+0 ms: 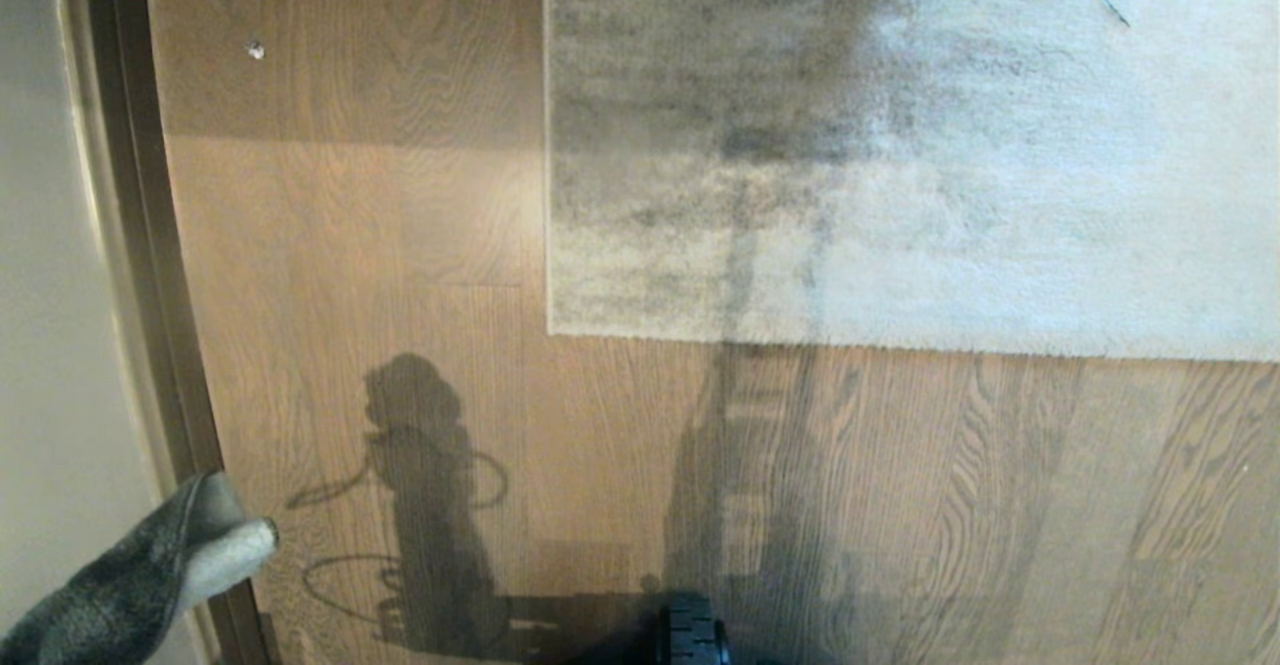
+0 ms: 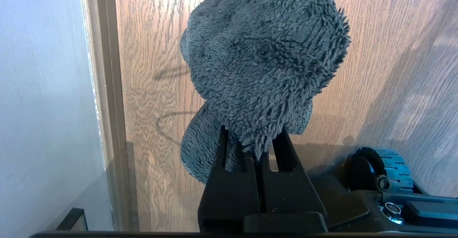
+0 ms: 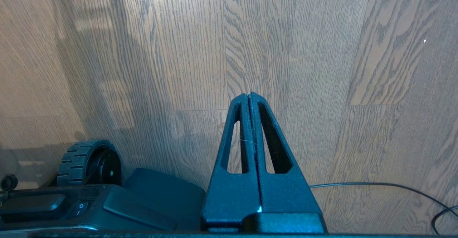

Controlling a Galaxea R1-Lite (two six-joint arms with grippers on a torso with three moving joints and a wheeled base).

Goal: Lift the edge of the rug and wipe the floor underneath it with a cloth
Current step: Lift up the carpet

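Observation:
The pale grey-beige rug lies flat, its rug edge [image 1: 900, 343] running across the middle and its corner [image 1: 552, 330] left of centre. Brown wood floor [image 1: 400, 275] surrounds it on the near and left sides. The dark grey fuzzy cloth [image 1: 130, 585] pokes in at the lower left corner of the head view. In the left wrist view the cloth [image 2: 264, 55] hangs bunched from my left gripper [image 2: 250, 137], which is shut on it above the floor, near the wall. My right gripper [image 3: 249, 95] is shut and empty over bare floor [image 3: 322, 52], away from the rug.
A white wall [image 1: 50, 295] with a dark skirting strip [image 1: 150, 245] borders the left side. The robot base and a wheel [image 2: 379, 170] sit low near both grippers. A thin black cable [image 3: 386, 185] lies on the floor by the right gripper. A small speck [image 1: 256, 49] lies far left.

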